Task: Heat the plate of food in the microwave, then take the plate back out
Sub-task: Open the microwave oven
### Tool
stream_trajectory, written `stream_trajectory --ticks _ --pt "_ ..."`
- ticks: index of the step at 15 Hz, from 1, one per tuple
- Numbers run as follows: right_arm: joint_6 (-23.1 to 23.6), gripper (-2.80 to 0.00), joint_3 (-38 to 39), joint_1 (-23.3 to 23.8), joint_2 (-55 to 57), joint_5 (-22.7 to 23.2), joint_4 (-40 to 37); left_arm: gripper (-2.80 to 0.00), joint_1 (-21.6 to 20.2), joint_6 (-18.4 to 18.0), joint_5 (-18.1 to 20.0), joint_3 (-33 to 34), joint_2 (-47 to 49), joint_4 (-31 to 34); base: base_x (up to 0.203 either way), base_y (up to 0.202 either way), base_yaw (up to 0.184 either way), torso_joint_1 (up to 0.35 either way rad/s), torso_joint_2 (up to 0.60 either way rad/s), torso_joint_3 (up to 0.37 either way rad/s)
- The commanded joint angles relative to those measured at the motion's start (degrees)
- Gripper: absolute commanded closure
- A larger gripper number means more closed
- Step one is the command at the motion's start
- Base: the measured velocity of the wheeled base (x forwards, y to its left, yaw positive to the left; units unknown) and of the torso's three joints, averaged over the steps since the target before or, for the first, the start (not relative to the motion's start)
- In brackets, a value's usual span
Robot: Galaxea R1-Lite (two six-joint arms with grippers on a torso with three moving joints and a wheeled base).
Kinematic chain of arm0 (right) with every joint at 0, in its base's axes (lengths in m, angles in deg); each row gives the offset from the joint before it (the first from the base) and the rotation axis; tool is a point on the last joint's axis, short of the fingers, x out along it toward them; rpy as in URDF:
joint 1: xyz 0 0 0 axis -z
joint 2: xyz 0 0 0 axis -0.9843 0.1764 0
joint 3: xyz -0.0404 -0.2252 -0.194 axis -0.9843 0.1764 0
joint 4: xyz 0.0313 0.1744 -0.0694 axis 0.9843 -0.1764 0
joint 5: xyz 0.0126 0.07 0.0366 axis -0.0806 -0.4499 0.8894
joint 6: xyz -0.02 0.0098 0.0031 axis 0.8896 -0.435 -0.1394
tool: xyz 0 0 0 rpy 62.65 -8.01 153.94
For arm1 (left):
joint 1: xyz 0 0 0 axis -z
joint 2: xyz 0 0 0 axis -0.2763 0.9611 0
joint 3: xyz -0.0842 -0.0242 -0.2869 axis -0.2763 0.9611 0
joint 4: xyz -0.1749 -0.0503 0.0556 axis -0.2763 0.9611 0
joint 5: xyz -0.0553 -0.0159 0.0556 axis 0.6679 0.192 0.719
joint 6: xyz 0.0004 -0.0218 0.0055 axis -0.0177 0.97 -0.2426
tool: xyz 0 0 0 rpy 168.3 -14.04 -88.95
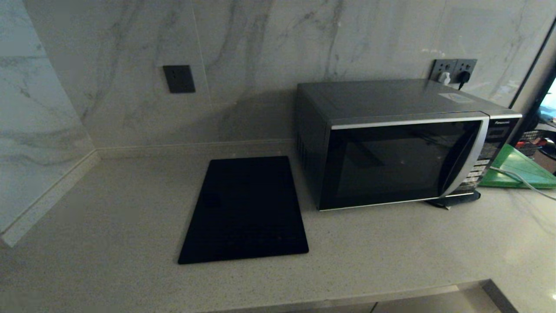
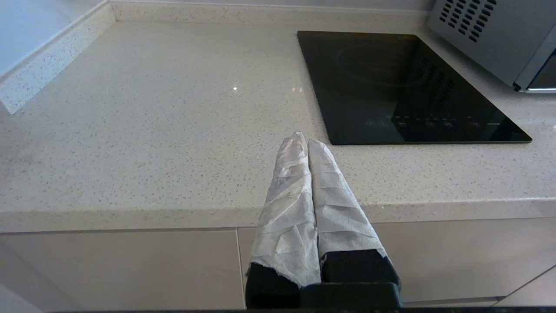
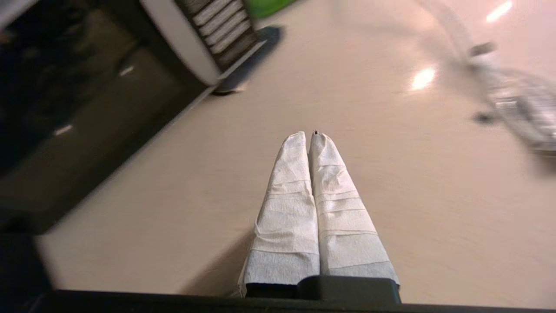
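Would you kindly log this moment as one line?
microwave: door closed | plate: not visible | left gripper: shut, empty, at counter edge | right gripper: shut, empty, near microwave

The microwave (image 1: 404, 143) shows brushed silver-grey metal and a glossy dark glass door. The black panel (image 1: 245, 211) is smooth, reflective glass. The countertop (image 2: 152, 130) is speckled polished stone. Crinkled white cloth-like wrap covers both grippers' fingers (image 2: 299, 182).

You see the microwave (image 1: 404, 143) standing door-closed on the right of the counter (image 1: 108, 217), against the marble wall. Just to its left lies a flat black panel (image 1: 245, 211); a green board (image 1: 519, 169) sits beyond its right side.
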Motion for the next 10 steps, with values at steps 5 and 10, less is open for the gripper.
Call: stream_trajectory --ticks 5,10 --pt "0.63 0.00 10.00 -12.65 -19.24 -14.07 -0.21 0.00 -0.01 0.05 -0.05 0.00 0.04 -0.06 0.000 0.000 0.000 0.000 0.00 0.000" --pt "1.57 0.00 19.19 -17.07 -34.56 -15.30 -0.83 0.00 -0.01 0.05 -0.05 0.00 0.04 -0.05 0.000 0.000 0.000 0.000 0.00 0.000"
